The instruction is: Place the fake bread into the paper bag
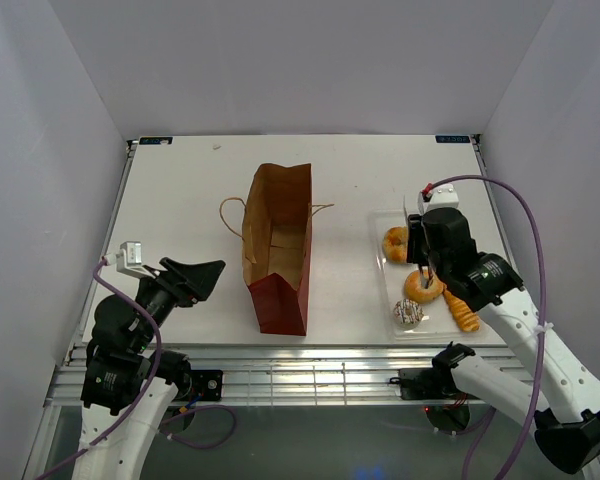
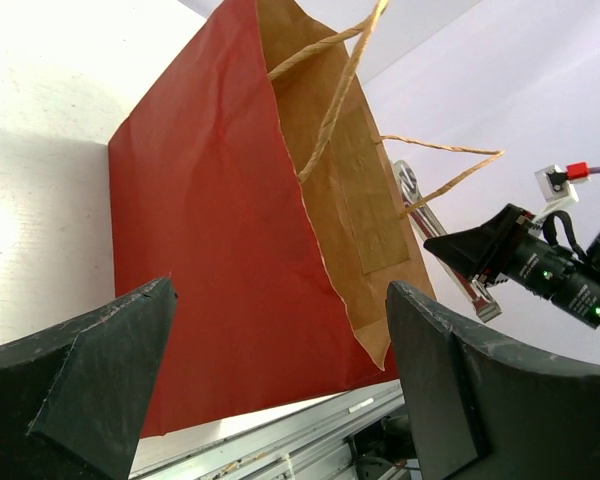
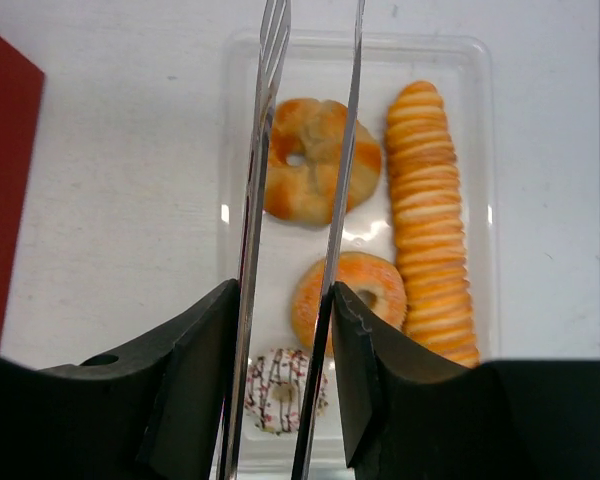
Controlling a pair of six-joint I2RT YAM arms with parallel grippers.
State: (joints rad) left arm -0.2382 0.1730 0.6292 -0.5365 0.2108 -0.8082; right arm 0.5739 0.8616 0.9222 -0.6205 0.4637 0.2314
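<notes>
The paper bag (image 1: 278,240) stands upright mid-table, with its open mouth facing up and a red side (image 1: 279,305) near. It fills the left wrist view (image 2: 210,230). The fake bread sits in a clear tray (image 1: 379,262): two ring buns (image 1: 396,243) (image 1: 421,288), a whitish pastry (image 1: 408,313) and a long loaf (image 1: 461,311). My right gripper (image 1: 430,262) is shut on metal tongs (image 3: 268,120). The tong arms reach over the far ring bun (image 3: 315,170) and the near bun (image 3: 370,290). My left gripper (image 1: 210,272) is open and empty, left of the bag.
The tray's rim (image 3: 230,120) lies right of the bag. White walls close in the table on three sides. The table's metal front rail (image 1: 280,375) runs along the near edge. In the left wrist view, the tongs (image 2: 418,205) and the right arm (image 2: 540,265) show past the bag.
</notes>
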